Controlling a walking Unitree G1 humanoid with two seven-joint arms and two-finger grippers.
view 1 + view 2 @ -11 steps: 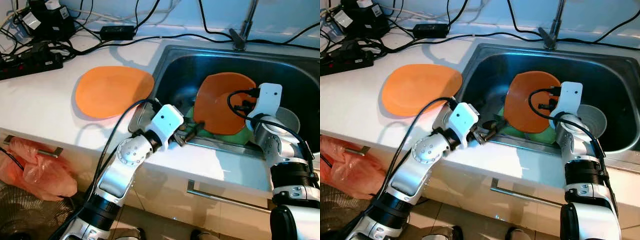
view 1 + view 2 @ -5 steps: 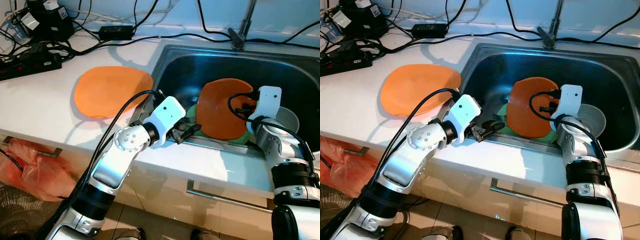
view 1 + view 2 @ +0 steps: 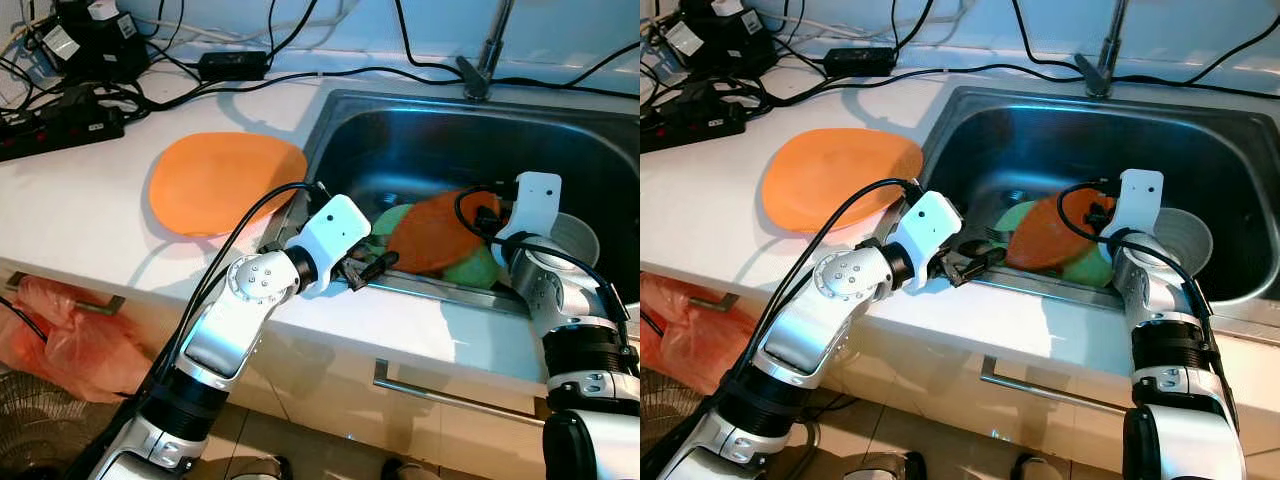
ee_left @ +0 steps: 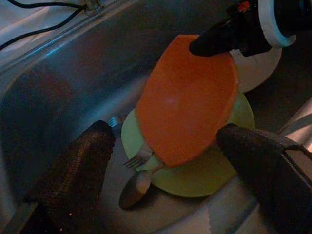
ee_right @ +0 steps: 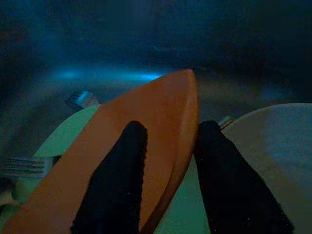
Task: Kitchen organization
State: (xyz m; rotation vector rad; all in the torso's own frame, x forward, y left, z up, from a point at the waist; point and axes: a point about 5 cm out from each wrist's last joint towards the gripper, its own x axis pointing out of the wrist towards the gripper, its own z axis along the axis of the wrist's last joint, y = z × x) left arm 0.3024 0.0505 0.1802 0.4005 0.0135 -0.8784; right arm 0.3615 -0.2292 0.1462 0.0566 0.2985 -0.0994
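Observation:
An orange plate (image 3: 435,230) leans at a low angle over a green plate (image 4: 204,175) in the steel sink (image 3: 440,290). My right gripper (image 5: 170,129) is partly open around the orange plate's far rim, one finger on each face. My left gripper (image 4: 165,134) hovers open at the sink's front left rim, its fingers (image 3: 368,268) pointing at the two plates and holding nothing. A second orange plate (image 3: 225,180) lies flat on the white counter to the left of the sink. A fork (image 4: 139,158) and a spoon (image 4: 136,183) lie at the green plate's edge.
A white bowl (image 3: 575,235) sits in the sink beside my right wrist. The faucet (image 3: 485,55) rises behind the sink. A power strip (image 3: 60,120) and cables crowd the counter's back left. A red plastic bag (image 3: 70,335) hangs below the counter edge.
My right gripper has tipped the orange plate from nearly upright down to a low angle over the green plate. My left arm shifted slightly, then stayed at the sink's rim.

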